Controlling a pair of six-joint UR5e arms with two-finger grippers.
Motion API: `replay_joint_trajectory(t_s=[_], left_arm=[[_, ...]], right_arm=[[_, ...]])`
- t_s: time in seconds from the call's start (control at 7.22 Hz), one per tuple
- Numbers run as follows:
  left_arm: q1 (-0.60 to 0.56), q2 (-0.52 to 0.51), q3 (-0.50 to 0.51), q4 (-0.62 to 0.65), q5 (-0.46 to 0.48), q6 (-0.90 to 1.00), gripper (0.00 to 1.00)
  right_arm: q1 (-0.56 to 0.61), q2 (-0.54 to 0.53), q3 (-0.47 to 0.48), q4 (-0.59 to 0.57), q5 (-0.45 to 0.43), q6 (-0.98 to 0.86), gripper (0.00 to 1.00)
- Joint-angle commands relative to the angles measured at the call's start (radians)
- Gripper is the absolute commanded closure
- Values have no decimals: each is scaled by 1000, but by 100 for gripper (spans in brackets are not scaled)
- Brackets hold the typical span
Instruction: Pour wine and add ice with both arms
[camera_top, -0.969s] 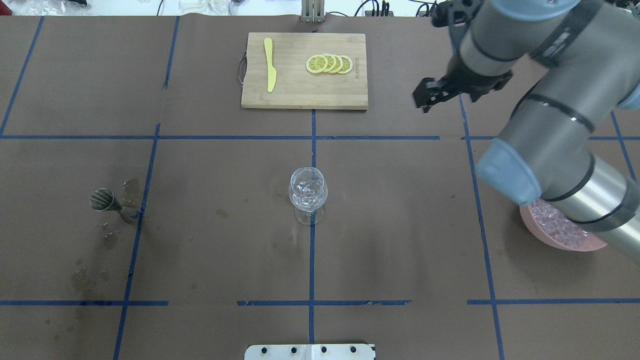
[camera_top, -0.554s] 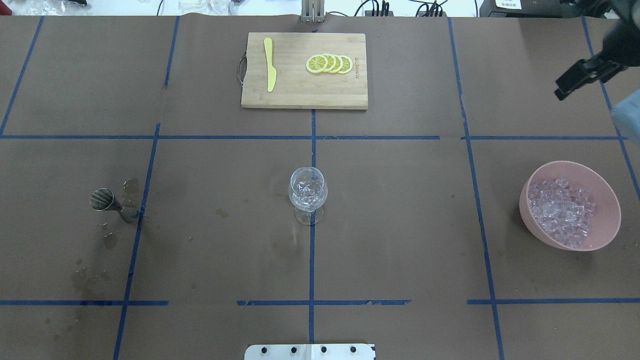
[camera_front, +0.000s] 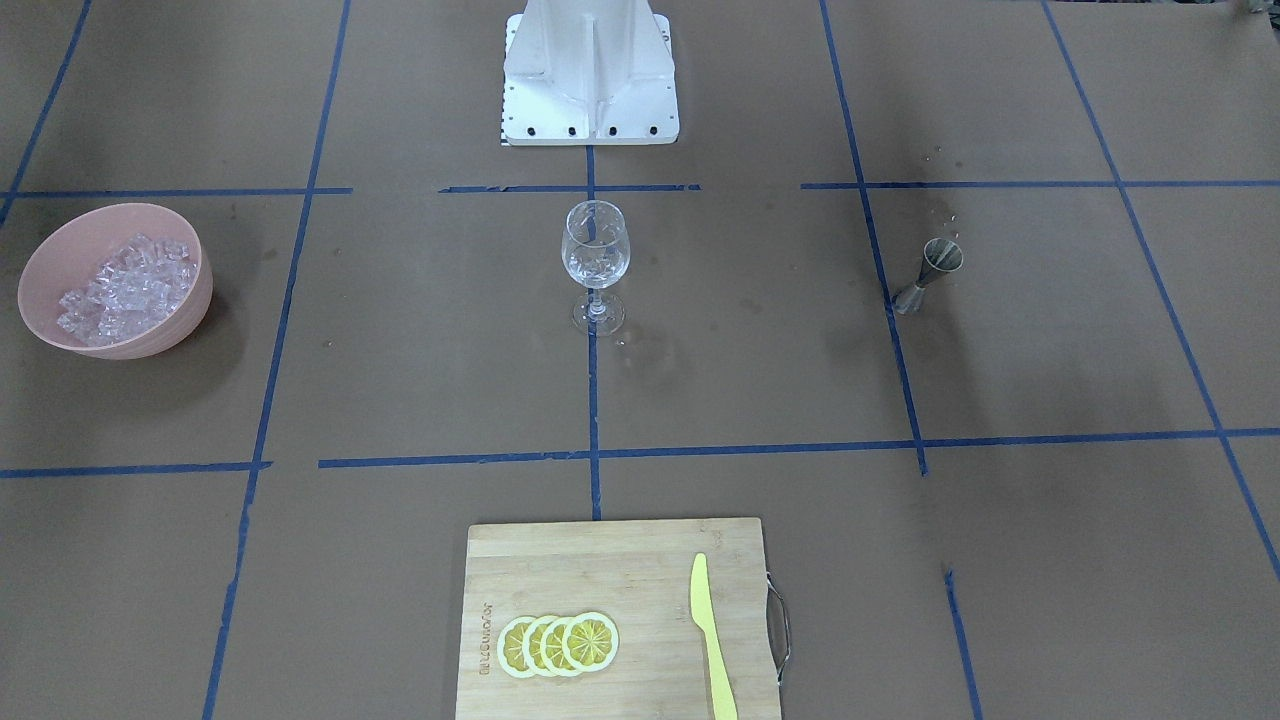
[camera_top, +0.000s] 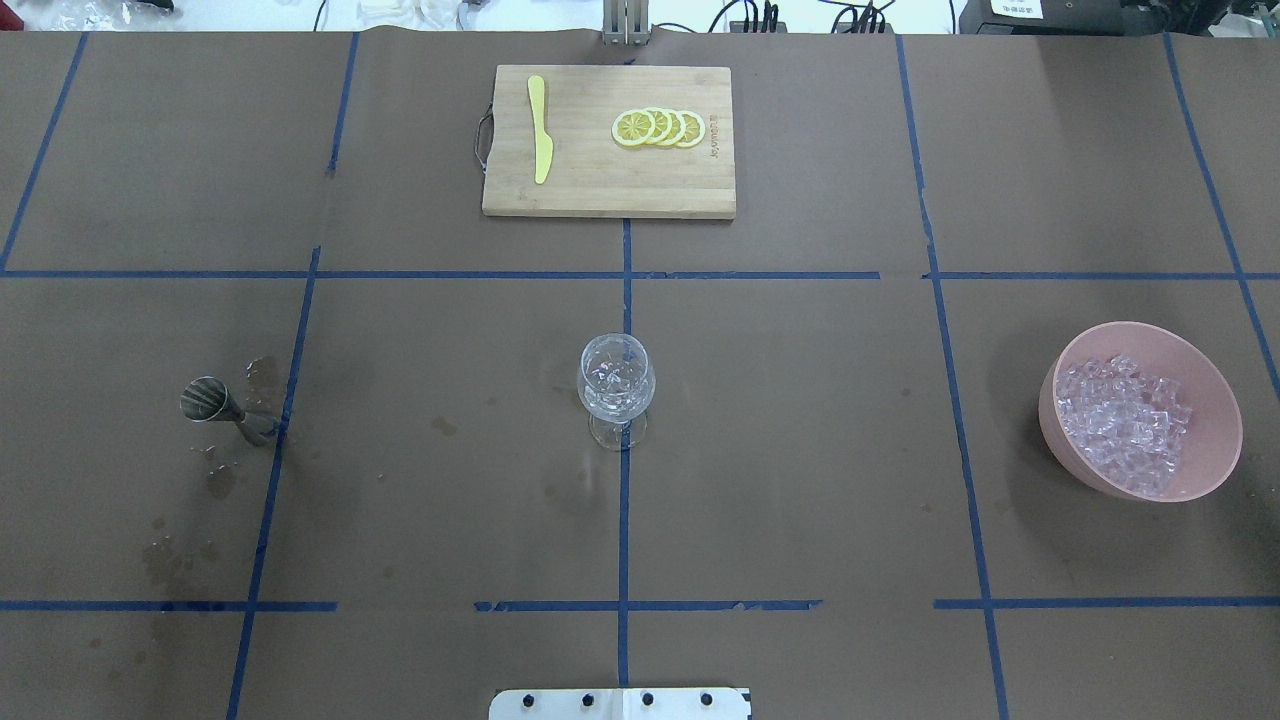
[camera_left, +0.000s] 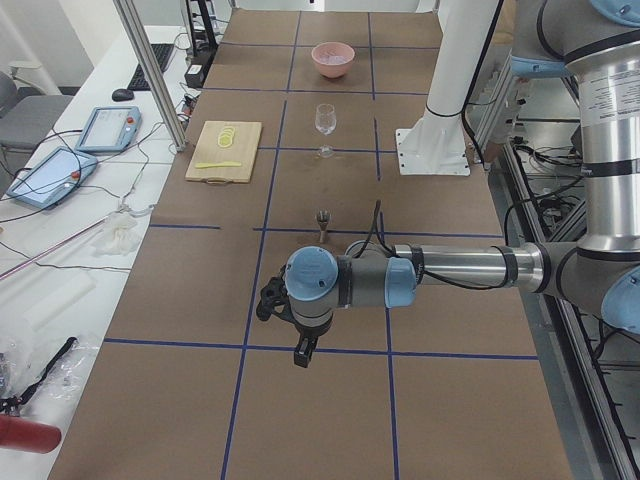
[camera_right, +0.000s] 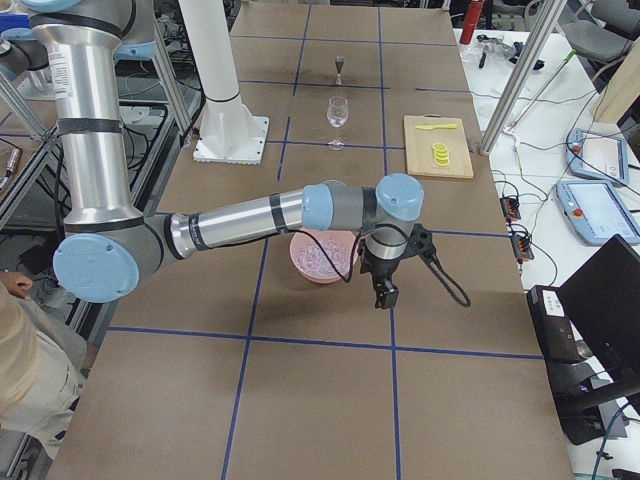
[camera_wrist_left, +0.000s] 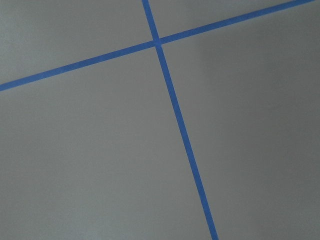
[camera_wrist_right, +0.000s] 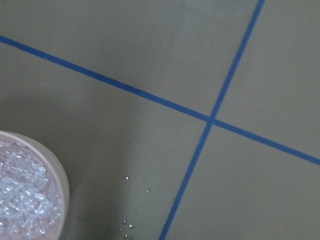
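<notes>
Exterior right shows the right gripper (camera_right: 384, 293) hanging fingers-down just beyond the pink bowl (camera_top: 1212, 395), over bare paper. A second ago it stretched across the overhead view above the table's far right, and now it has left that view altogether. I read this as a retreat after a drop into the wine glass (camera_top: 616, 385). The glass stands at the table's centre and already holds several clear cubes, so the icing step looks done or nearly so. From this side angle I cannot tell whether the jaws are parted or closed; nothing visible hangs from them. Its wrist camera sees only the bowl's rim at lower left, the ice (camera_wrist_right: 22, 200) heaped inside, and a few glinting specks on the paper beside it.

The left gripper (camera_left: 303, 352) appears only in the exterior left view, high over a tape crossing and well apart from every object. Its opening cannot be judged either, and its wrist camera shows nothing but paper and blue tape.

Further out, the metal jigger (camera_top: 215, 405) stands upright on the robot's left among dark splash marks, which suggests the pour has been made. The cutting board (camera_top: 600, 190) lies at the far edge with its lemon slices (camera_top: 660, 128) and yellow knife (camera_top: 541, 130) in neat order.
</notes>
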Motion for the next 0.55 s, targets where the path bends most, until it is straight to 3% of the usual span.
replay_joint_trajectory(t_s=[0.0,0.42], left_arm=[[-4,1,-5,-4,0,10,0],[-8,1,-14,-9,0,10,0]], right_arm=[[60,-172,-36,114,2,-9,0],[60,-215,-33,185,7,20,0]])
